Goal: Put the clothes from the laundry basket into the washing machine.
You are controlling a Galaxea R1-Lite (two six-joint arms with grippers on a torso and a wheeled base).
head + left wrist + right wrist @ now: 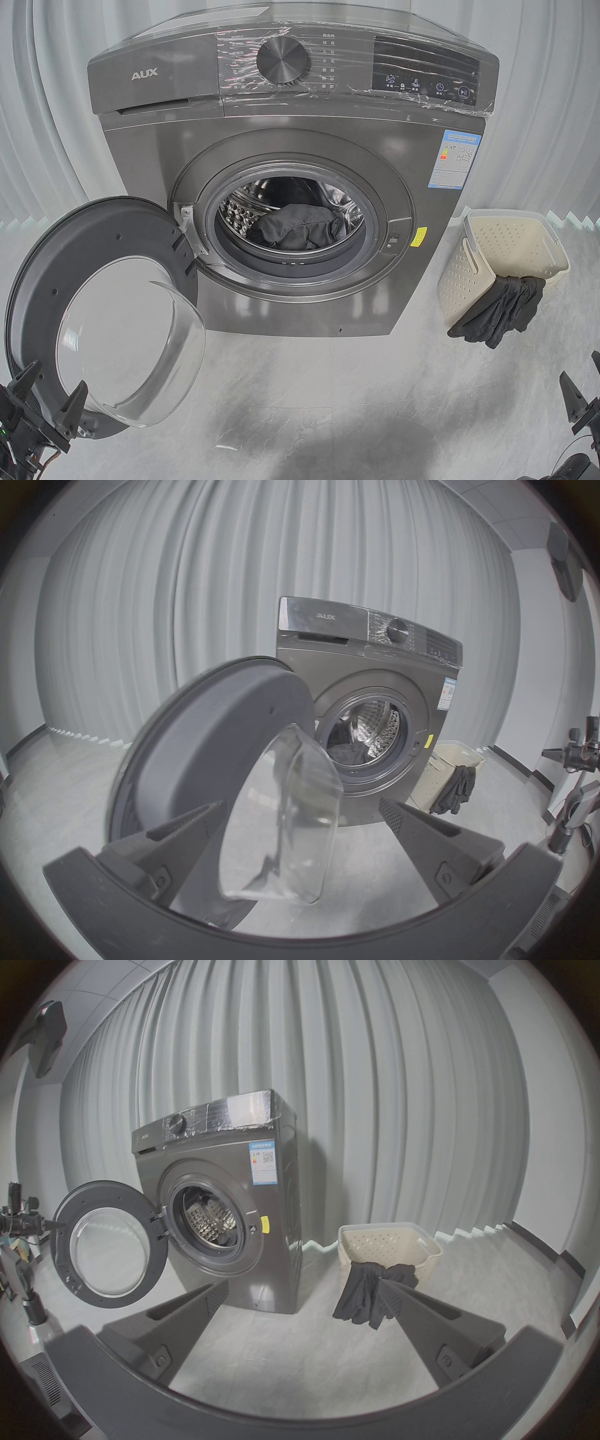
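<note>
Head view: washing machine (300, 119), door (94, 250) open, crumpled dark garment (300, 226) in drum. Cream perforated laundry basket (519, 240) w/ 2nd dark garment (503, 309) draped over rim. Left claw (53, 390), right claw (582, 375): both released, empty.

The left gripper (301, 805) has its fingers spread apart, with the swung-out door (206, 730) of the washing machine (375, 667) just ahead. The drum (382, 725) holds a dark garment (347, 753). Dark clothing (459, 787) hangs over the rim of the laundry basket (437, 766) beside the machine.

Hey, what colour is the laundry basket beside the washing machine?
The laundry basket is cream, with small holes dotted across its walls. It shows best in the right wrist view.
</note>
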